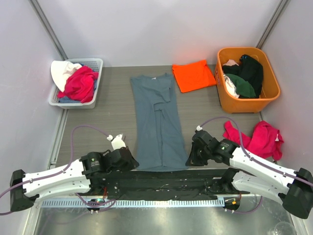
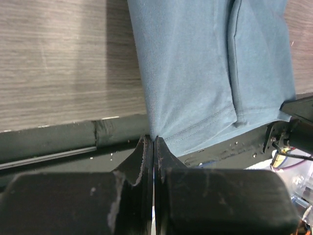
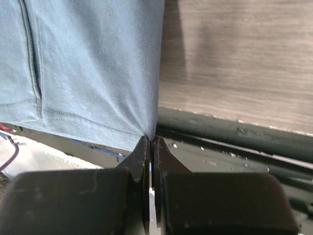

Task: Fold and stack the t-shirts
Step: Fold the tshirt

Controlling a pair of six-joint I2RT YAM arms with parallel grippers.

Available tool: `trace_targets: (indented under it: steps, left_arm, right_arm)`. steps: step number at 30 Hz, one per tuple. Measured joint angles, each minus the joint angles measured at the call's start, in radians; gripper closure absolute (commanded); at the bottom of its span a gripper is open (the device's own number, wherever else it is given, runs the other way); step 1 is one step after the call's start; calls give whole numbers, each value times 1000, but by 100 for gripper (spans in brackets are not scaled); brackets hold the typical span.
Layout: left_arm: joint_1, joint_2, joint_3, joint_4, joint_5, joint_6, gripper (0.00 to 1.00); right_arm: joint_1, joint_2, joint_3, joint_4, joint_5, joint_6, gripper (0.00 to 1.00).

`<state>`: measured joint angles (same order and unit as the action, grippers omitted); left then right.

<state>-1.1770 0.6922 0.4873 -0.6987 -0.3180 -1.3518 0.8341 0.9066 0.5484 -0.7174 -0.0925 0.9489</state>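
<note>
The left gripper and right gripper had jaws pinched tight on one slate blue-grey cotton t-shirt. One bright orange t-shirt lay beside.

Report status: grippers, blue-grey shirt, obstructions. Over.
Left gripper, right gripper: jaws shut on near hem corners of blue-grey t-shirt. Shirt flat, sides folded in. Nothing lying on it.

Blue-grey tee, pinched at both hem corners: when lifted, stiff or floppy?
Probably floppy: the blue-grey tee lies flat and creased, so its middle should sag between the left gripper and right gripper. Likely light, since the knit looks thin. The folded-in sleeves may fall open.
</note>
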Motion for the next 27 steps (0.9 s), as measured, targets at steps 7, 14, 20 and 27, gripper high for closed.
trace_targets:
  steps: [7,14,20,27]
  left_arm:
    - [-19,9,36,-46,-40,-22,100]
    - [14,33,156,-24,-210,42,100]
    - [182,174,204,103,-227,166,100]
    - [426,415,292,269,-123,348,100]
  right_arm:
    - [5,-5,86,-60,21,-6,99]
    - [4,117,260,6,189,-47,99]
    - [-27,330,392,104,298,-130,99]
    - [-158,516,527,206,313,-226,99]
